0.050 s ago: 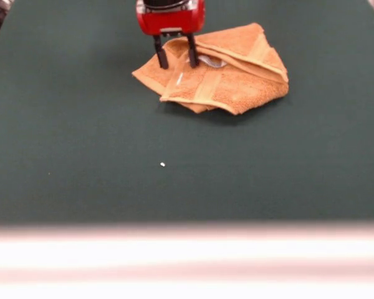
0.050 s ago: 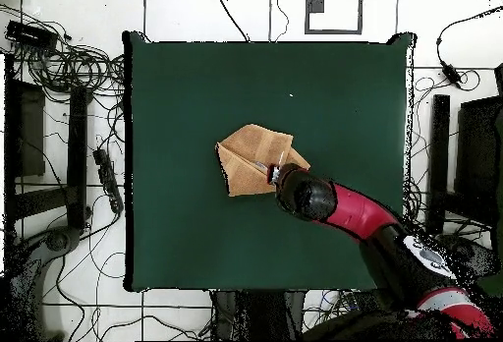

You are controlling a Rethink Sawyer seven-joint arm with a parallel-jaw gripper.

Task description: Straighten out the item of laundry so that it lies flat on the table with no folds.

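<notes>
From the front, the red arm drops straight down; its jaws [image 1: 176,58] stand apart, tips on the folded towel [image 1: 218,78] lying on the green desk [image 1: 81,156]. From overhead, the arm reaches slantwise across the desk [image 2: 177,112] to the towel's [image 2: 246,156] edge.

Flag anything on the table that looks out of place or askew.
The towel lies folded over itself in layers, not flat, its border bands slanting. The gripper stands open over its edge. A small white speck sits on the table.
</notes>
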